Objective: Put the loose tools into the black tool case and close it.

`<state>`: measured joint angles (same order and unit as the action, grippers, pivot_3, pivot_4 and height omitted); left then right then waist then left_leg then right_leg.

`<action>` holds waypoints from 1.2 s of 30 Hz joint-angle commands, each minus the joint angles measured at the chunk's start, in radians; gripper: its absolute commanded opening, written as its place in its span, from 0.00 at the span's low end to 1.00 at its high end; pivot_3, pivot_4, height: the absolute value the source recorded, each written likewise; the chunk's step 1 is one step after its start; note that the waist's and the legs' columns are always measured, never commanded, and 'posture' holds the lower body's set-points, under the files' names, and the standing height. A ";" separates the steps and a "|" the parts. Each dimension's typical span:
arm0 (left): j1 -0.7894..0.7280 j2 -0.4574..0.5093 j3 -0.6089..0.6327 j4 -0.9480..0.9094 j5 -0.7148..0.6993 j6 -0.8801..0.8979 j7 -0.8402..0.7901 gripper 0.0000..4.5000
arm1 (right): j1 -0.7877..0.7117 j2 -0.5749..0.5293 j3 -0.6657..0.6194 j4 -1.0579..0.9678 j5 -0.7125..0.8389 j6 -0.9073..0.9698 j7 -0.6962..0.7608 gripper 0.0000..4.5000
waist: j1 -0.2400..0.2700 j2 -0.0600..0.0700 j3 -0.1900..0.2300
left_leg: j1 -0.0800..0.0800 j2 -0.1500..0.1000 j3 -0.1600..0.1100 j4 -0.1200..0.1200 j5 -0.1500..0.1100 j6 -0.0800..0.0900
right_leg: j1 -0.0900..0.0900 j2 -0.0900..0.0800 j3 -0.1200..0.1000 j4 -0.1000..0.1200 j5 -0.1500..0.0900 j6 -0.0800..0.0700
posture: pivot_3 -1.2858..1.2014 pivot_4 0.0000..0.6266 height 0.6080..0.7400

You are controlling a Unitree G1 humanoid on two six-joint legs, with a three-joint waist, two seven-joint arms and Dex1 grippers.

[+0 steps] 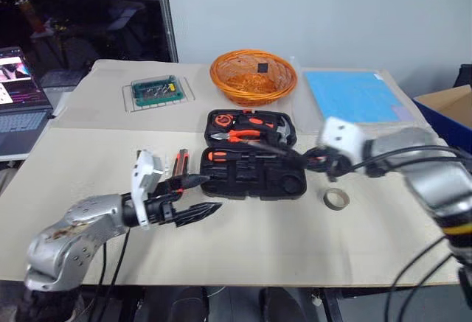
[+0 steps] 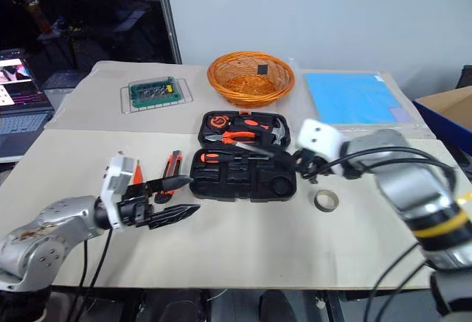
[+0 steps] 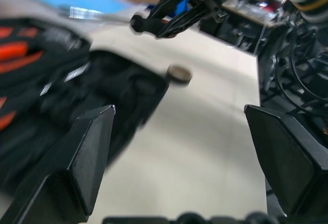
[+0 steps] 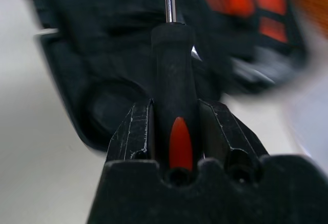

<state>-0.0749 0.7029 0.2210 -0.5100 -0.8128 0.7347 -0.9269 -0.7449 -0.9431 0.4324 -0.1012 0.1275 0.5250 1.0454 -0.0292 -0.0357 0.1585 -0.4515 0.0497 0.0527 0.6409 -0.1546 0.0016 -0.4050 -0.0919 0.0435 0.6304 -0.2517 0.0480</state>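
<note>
Right gripper point(image 4: 174, 126) is clamping a black-and-orange screwdriver point(image 4: 171, 80) over the open black tool case point(image 1: 254, 156).

Its fingers are pinching the handle, the steel shaft pointing toward the case. The left gripper point(image 2: 173, 200) is hovering with jaws spread wide and empty near the case's left end, just beside the utility knife point(image 2: 170, 167). The tape roll point(image 1: 335, 199) is lying on the table point(image 1: 243, 241) to the case's right.

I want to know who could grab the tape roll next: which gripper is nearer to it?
Right. The right gripper, shut on a screwdriver, hangs over the tool case edge just beside the tape roll. The open left gripper is across the case, by the utility knife.
</note>
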 commanded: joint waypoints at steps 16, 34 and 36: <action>0.087 0.077 0.095 -0.026 -0.001 -0.107 -0.040 0.97 | -0.165 0.213 0.076 0.463 -0.255 -0.264 0.118 0.21 | 0.018 0.000 0.000 | -0.005 0.001 0.001 0.000 0.001 -0.001 | -0.006 0.001 -0.002 0.002 0.005 0.005 | 0.52 0.24 1.00; 0.068 0.081 0.068 -0.018 0.034 -0.122 -0.026 0.97 | -0.215 0.270 -0.015 0.604 -0.270 -0.455 0.243 0.63 | 0.017 0.001 0.000 | -0.004 0.001 0.000 0.000 0.001 -0.001 | -0.003 0.001 -0.002 0.002 0.004 0.005 | 0.52 0.24 1.00; 0.067 0.077 0.060 -0.018 0.036 -0.123 -0.022 0.97 | -0.199 0.274 -0.085 0.555 -0.199 -0.412 0.250 0.63 | 0.016 0.001 0.001 | -0.004 0.001 0.000 0.000 0.001 -0.001 | -0.003 0.001 -0.002 0.002 0.004 0.005 | 0.52 0.24 1.00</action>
<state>0.0028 0.7801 0.2844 -0.5131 -0.7771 0.6302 -0.9524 -0.9515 -0.6596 0.4364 0.5300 -0.1595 0.0710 1.2685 -0.0127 -0.0347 0.1591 -0.4559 0.0506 0.0530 0.6406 -0.1540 0.0004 -0.4084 -0.0908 0.0412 0.6326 -0.2472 0.0531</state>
